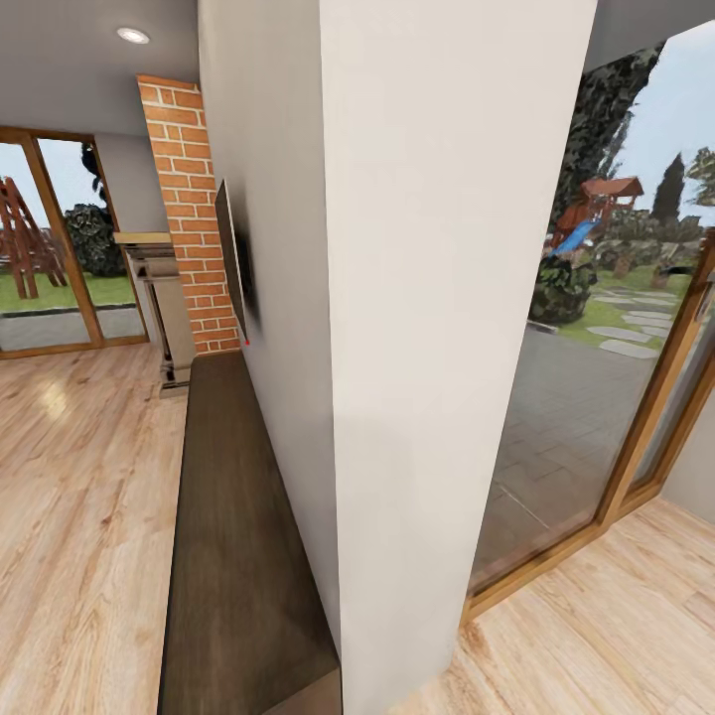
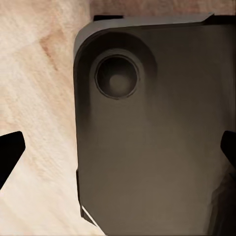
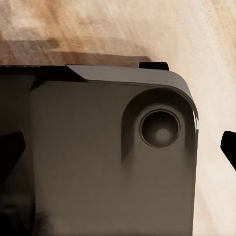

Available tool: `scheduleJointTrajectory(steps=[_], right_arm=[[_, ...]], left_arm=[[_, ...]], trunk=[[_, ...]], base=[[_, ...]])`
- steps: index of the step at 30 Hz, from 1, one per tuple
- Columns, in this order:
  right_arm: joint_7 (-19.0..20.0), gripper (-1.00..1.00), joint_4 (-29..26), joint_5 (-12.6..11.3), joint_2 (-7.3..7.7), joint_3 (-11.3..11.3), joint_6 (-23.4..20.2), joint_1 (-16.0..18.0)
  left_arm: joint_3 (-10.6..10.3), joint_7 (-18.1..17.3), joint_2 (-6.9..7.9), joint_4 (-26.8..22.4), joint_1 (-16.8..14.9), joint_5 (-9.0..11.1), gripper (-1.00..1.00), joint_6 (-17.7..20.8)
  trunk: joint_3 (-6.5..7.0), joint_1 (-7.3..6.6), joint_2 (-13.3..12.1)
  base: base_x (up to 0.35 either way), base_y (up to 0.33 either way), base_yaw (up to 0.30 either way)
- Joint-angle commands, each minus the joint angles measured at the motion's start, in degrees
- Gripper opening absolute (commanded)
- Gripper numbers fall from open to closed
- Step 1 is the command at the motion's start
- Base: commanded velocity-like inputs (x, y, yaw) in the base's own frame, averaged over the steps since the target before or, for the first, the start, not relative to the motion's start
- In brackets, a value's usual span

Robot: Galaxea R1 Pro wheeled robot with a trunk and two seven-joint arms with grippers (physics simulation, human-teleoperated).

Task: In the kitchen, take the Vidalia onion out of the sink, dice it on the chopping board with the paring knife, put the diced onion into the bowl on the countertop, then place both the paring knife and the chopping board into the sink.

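Currently, head view: a white wall corner [image 1: 457,298] stands close in the centre of the frame, top to bottom.
Left of the wall: a long dark brown cabinet top [image 1: 238,556] runs along it from the lower edge up towards a red brick column [image 1: 189,209], with a flat dark screen [image 1: 230,260] mounted on the wall above.
Far left: a glass door with a wooden frame [image 1: 60,248], garden beyond.
Right side: a tall glass door [image 1: 596,328] onto a paved patio and a playground.
Floor: pale wood planks [image 1: 70,497].
Left wrist view: left gripper [image 2: 118,152] with dark fingertips [image 2: 10,152] at the frame's two side edges, set wide apart with nothing between them, above a dark grey robot base panel [image 2: 152,162] with a round recess, wood floor upper left.
Right wrist view: right gripper [image 3: 118,150] with fingertips [image 3: 10,152] equally wide, nothing held, above the same kind of panel [image 3: 108,162].
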State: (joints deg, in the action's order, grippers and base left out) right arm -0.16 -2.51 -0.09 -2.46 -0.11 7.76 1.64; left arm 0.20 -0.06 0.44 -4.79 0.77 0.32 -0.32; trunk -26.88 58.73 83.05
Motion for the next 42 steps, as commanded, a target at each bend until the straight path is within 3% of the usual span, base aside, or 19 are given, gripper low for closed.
scheduleJointTrajectory(steps=[1,12,30,39,40,42], right_arm=[[-0.02,1.00,0.02,-0.02,0.03,-0.03,0.30,0.03],[-0.02,1.00,-0.30,0.15,0.07,0.09,1.19,0.03],[-0.02,1.00,-1.10,0.18,0.50,0.02,2.05,0.03],[-0.02,1.00,-1.34,0.26,0.52,0.04,8.23,0.03],[-0.02,1.00,-1.61,0.27,0.52,0.03,9.47,0.03],[-0.02,1.00,-4.80,0.34,0.52,0.08,14.66,0.03]], left_arm=[[0.04,0.02,0.00,-0.39,0.04,0.03,1.00,-0.06],[-0.06,0.06,0.02,-2.59,0.03,0.10,1.00,-6.11],[-0.12,0.06,-0.01,-2.42,0.04,0.17,1.00,-6.54],[0.08,0.06,0.19,-2.82,0.03,0.07,1.00,-6.87],[0.10,0.06,0.19,-3.13,0.03,0.06,1.00,-7.60],[0.14,0.10,0.19,-5.73,0.02,0.10,1.00,-14.07]], trunk=[[-0.05,0.00,0.02],[-0.05,0.00,0.02],[-0.05,0.00,0.02],[-0.05,0.00,0.02],[-0.05,0.00,0.02],[-0.05,0.00,0.02]], base=[[0.000,0.000,0.000],[-0.020,0.000,0.000],[-0.307,0.000,0.000],[-0.288,0.000,0.000],[-0.089,0.000,0.000],[-0.030,0.000,0.000]])
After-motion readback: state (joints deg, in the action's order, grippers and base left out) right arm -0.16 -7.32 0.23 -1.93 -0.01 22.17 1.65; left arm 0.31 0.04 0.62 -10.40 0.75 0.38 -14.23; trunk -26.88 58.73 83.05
